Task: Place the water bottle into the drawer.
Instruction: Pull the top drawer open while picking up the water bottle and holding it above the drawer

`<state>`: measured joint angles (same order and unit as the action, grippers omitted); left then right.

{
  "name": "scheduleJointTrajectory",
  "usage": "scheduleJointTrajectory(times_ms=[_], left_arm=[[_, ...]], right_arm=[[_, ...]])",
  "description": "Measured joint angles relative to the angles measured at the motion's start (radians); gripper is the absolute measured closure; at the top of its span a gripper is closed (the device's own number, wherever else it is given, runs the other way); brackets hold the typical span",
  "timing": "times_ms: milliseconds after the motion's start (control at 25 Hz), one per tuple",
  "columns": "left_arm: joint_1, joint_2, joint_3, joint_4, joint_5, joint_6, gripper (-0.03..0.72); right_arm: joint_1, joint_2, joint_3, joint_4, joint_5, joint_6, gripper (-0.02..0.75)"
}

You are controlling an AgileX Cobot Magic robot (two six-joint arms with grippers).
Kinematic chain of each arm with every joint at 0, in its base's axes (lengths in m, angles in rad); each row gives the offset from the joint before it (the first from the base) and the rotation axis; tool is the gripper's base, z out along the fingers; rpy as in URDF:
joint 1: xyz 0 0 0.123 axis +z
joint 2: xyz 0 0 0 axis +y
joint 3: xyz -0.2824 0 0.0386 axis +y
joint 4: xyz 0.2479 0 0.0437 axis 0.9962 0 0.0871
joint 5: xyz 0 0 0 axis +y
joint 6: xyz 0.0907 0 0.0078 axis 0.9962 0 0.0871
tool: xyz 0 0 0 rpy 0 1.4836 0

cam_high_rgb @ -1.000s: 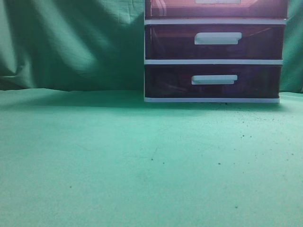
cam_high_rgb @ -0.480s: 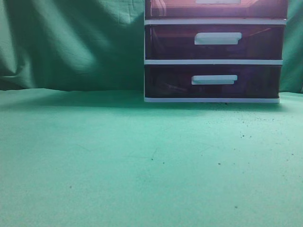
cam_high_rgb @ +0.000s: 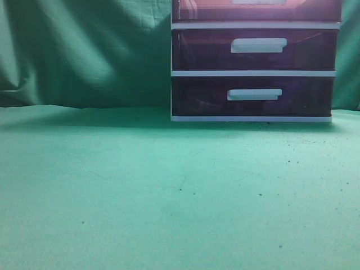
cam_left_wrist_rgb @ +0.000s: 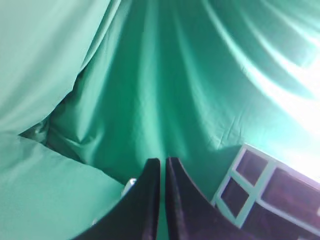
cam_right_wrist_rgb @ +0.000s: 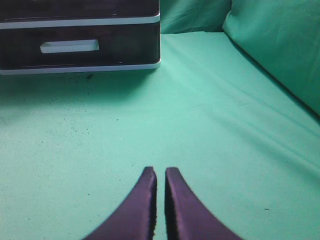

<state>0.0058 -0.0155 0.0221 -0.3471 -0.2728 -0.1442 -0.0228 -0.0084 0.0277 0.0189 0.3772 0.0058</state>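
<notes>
The white-framed drawer unit (cam_high_rgb: 253,73) stands at the back right of the green cloth. The uppermost dark maroon drawer (cam_high_rgb: 214,11) shows only as a strip at the top edge of the exterior view, and it looks closed. No water bottle is clearly in view. My left gripper (cam_left_wrist_rgb: 162,162) is shut and empty, raised and facing the green backdrop, with the unit's side (cam_left_wrist_rgb: 240,192) at lower right. A small pale thing (cam_left_wrist_rgb: 130,184) peeks out beside its left finger; I cannot tell what it is. My right gripper (cam_right_wrist_rgb: 160,172) is shut and empty, low over the cloth.
Two like drawers with white handles, the middle one (cam_high_rgb: 197,50) and the lowest one (cam_high_rgb: 197,98), sit below the top one; the lowest also shows in the right wrist view (cam_right_wrist_rgb: 125,47). Green cloth (cam_high_rgb: 169,191) covers the table and hangs as a backdrop (cam_high_rgb: 84,50). Neither arm shows in the exterior view.
</notes>
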Motion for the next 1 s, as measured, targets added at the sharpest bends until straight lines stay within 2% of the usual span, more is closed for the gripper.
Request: scheduleJointTrajectory(times_ms=[200, 600, 720, 800, 840, 960, 1000], left_arm=[[0.0, 0.097, -0.064, 0.122, 0.206, -0.031, 0.688], [0.0, 0.499, -0.27, 0.175, 0.282, -0.017, 0.688], [0.0, 0.644, -0.333, 0.239, 0.305, 0.021, 0.688], [0.0, 0.731, -0.377, 0.301, 0.312, 0.041, 0.573], [0.0, 0.774, -0.393, 0.317, 0.312, 0.046, 0.49], [0.0, 0.876, -0.428, 0.33, 0.306, 0.048, 0.167], [0.0, 0.911, -0.43, 0.33, 0.291, 0.046, 0.097]], right_arm=[[0.0, 0.0, 0.0, 0.0, 0.0, 0.0, 0.688], [0.0, 0.0, 0.0, 0.0, 0.0, 0.0, 0.688], [0.0, 0.0, 0.0, 0.0, 0.0, 0.002, 0.688], [0.0, 0.0, 0.0, 0.0, 0.0, 0.002, 0.688], [0.0, 0.0, 0.0, 0.0, 0.0, 0.002, 0.688], [0.0, 0.0, 0.0, 0.0, 0.0, 0.002, 0.688], [0.0, 0.0, 0.0, 0.0, 0.0, 0.002, 0.688]])
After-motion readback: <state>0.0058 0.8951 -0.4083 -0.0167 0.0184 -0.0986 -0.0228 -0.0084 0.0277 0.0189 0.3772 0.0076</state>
